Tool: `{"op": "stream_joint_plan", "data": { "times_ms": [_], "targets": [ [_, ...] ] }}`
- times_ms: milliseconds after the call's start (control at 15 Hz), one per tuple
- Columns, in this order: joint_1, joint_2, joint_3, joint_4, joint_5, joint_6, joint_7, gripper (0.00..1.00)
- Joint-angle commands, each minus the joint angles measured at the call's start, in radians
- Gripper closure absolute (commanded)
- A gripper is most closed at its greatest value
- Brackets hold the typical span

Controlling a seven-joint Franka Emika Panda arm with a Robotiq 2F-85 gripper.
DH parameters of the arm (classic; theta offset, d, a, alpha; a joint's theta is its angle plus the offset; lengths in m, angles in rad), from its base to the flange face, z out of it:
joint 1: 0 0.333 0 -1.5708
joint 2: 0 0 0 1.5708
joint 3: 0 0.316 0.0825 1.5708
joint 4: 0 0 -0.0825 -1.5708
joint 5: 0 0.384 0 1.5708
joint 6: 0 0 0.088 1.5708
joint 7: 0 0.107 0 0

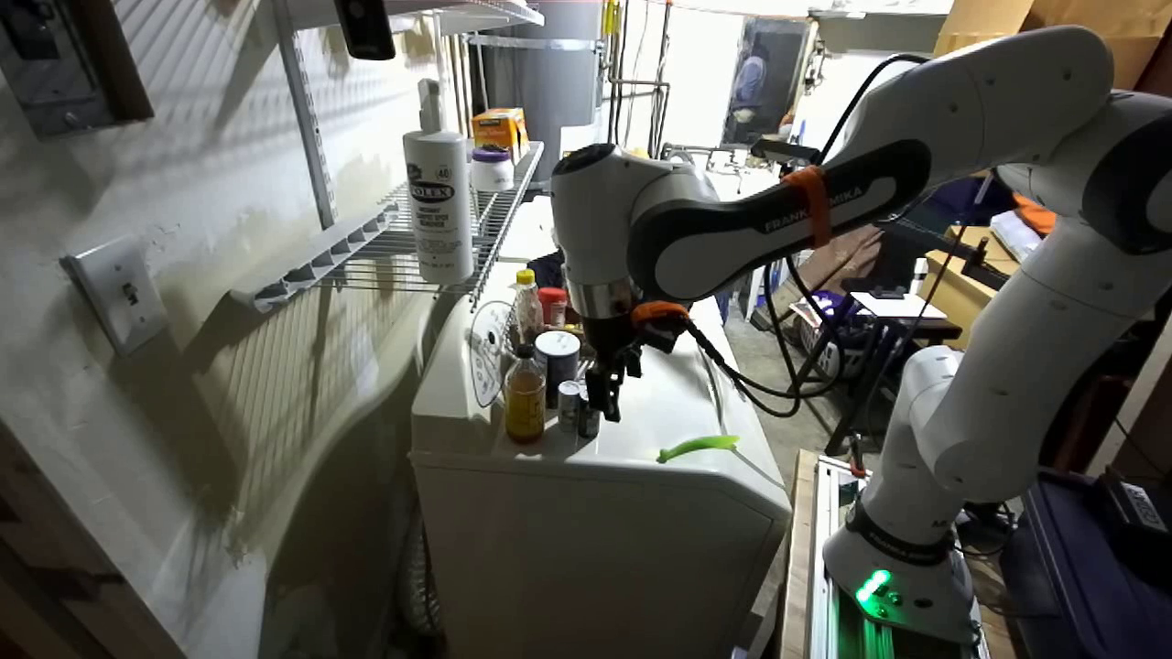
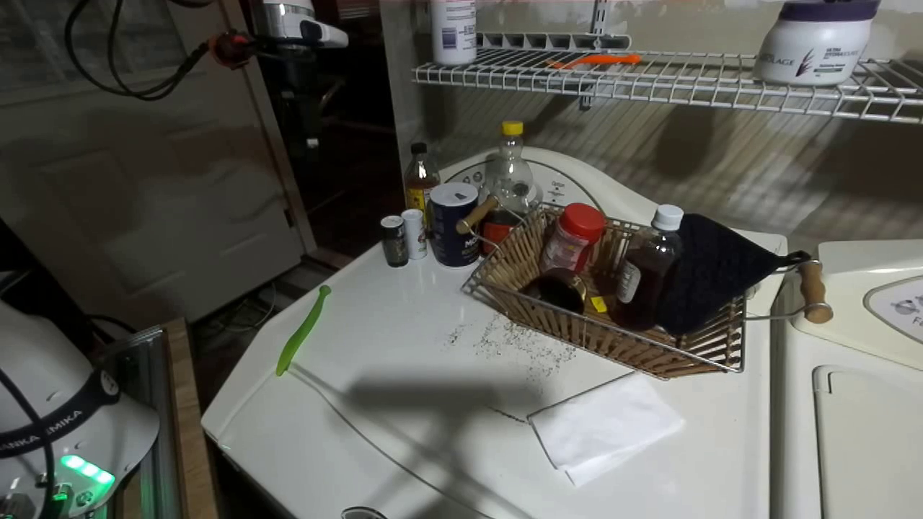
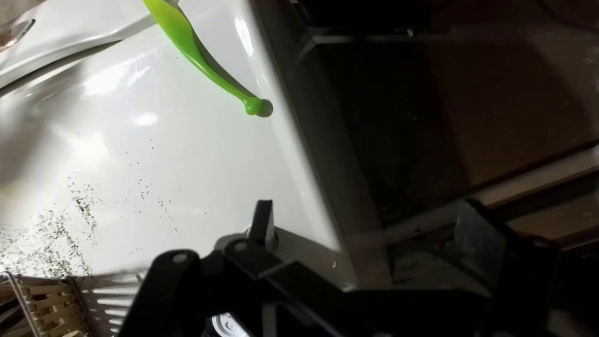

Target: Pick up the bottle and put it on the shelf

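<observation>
The shelf, a white wire rack, is fixed to the wall in both exterior views (image 1: 389, 243) (image 2: 692, 79). A tall white Folex bottle (image 1: 439, 206) stands on its near end; its lower part shows too (image 2: 454, 36). Below, on the white machine, stand an amber bottle with a dark cap and yellow label (image 1: 525, 403) (image 2: 420, 176) and a clear bottle with a yellow cap (image 2: 512, 173). A dark bottle with a white cap (image 2: 649, 270) is in the basket. My gripper (image 1: 618, 389) (image 2: 310, 140) (image 3: 369, 224) is open and empty, above the machine's edge, apart from the bottles.
Two small shakers (image 2: 394, 241) (image 2: 414, 234) and a dark blue canister (image 2: 454, 231) stand beside the amber bottle. A wicker basket (image 2: 670, 357), a green utensil (image 2: 303, 331) and a folded white cloth (image 2: 606, 425) lie on the machine. A white jar (image 2: 815, 50) is on the shelf.
</observation>
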Motion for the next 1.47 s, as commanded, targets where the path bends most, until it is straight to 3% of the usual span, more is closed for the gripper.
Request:
{"op": "stream_joint_plan", "data": {
  "times_ms": [0,133,267,600,667,933,1400],
  "targets": [
    [0.026,0.018,-0.060,0.029,-0.013,-0.038,-0.136,0.00],
    [0.013,0.027,-0.094,0.041,-0.059,-0.018,-0.226,0.00],
    [-0.005,0.020,-0.156,0.046,0.002,0.059,-0.286,0.00],
    [-0.054,0.037,-0.269,0.046,0.055,0.269,-0.273,0.00],
    [-0.042,0.010,-0.248,0.029,0.010,0.216,-0.255,0.00],
    [-0.055,0.025,-0.273,0.029,0.027,0.262,-0.265,0.00],
    [-0.089,0.137,-0.290,0.013,-0.079,0.473,-0.211,0.00]
  ]
}}
